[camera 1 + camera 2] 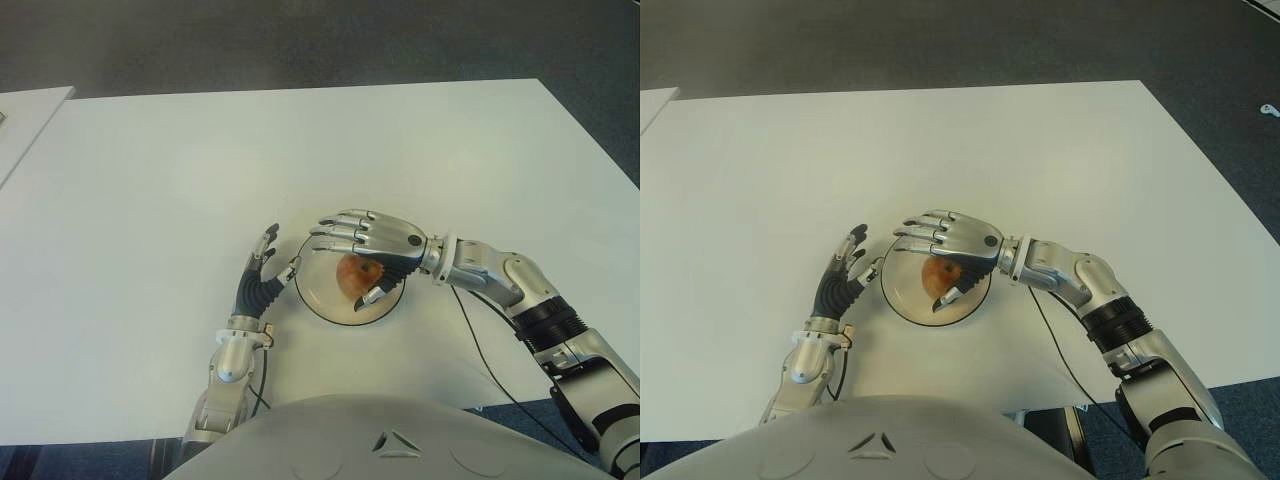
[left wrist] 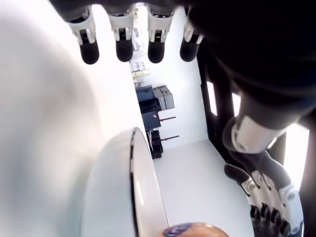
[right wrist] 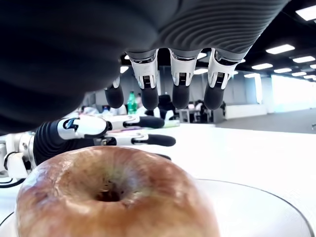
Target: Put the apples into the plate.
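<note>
Apple sitting in the plate, right hand hovering right over it

The apple (image 1: 358, 277) is in the white plate (image 1: 318, 299) near the front middle of the white tabletop (image 1: 300, 150), stem dimple facing up in the right wrist view. The right hand (image 1: 365, 250) is arched over the top of it, fingers (image 3: 180, 94) stretched out loose past the apple and thumb down along its near side. There's a clear gap between palm and fruit, so it's not gripping anything. The left hand (image 1: 262, 277) shows just beside the plate's left rim, fingers spread and pointing away from the robot, holding nothing. From the left wrist view you can see the plate's rim close by and a bit of the apple beyond it.
</note>
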Controlling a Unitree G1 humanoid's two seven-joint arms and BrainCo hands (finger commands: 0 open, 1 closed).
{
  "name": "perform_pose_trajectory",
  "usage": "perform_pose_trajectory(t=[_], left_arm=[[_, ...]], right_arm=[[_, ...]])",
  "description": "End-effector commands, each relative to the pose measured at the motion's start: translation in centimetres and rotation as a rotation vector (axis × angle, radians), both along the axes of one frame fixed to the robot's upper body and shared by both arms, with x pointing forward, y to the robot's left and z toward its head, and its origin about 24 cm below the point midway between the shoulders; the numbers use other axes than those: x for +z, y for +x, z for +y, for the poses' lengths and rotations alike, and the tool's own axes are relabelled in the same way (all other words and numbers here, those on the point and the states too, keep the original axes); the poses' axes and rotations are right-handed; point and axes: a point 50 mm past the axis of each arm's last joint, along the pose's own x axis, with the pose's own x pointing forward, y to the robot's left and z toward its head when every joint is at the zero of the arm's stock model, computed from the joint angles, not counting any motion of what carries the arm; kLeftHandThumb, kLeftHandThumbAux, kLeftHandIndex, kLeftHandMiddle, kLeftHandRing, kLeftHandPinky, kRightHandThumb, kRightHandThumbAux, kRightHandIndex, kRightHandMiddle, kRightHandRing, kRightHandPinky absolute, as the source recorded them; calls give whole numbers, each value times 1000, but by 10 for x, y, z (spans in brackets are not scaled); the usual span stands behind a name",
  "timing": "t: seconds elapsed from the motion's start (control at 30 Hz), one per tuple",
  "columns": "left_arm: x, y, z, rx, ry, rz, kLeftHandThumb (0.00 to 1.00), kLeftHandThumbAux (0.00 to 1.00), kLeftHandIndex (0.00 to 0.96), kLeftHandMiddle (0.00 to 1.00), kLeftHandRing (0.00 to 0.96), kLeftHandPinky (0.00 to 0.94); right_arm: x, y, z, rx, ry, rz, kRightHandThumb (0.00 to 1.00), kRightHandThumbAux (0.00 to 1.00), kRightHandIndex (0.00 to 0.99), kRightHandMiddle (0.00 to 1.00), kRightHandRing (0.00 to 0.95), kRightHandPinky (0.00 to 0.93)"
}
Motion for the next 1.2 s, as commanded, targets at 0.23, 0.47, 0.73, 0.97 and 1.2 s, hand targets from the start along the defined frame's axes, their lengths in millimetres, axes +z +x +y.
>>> perform_pose_trajectory(t=[0.23, 0.47, 0.73, 0.97, 1.2], left_arm=[[-5, 2, -3, 107, -63, 1, 0, 584, 53, 7, 0, 0], [-18, 0, 3, 144, -99, 22, 0, 583, 61, 5, 0, 0], [-23, 7, 8, 174, -130, -43, 0, 546, 68, 7, 0, 0], [-26, 9, 10, 190, -112, -84, 0, 483, 52, 5, 0, 0], [-27, 9, 12, 224, -94, -110, 0, 437, 55, 16, 0, 0]], right_arm=[[-1, 31, -10, -270, 327, 248, 85, 307, 0, 0, 0, 0], [5, 53, -26, -402, 591, 484, 97, 315, 0, 0, 0, 0], [-8, 70, -47, -587, 932, 727, 75, 320, 0, 0, 0, 0], [-30, 53, -59, -698, 1064, 828, 33, 374, 0, 0, 0, 0], [-52, 43, -74, -821, 1143, 879, 13, 414, 0, 0, 0, 0]])
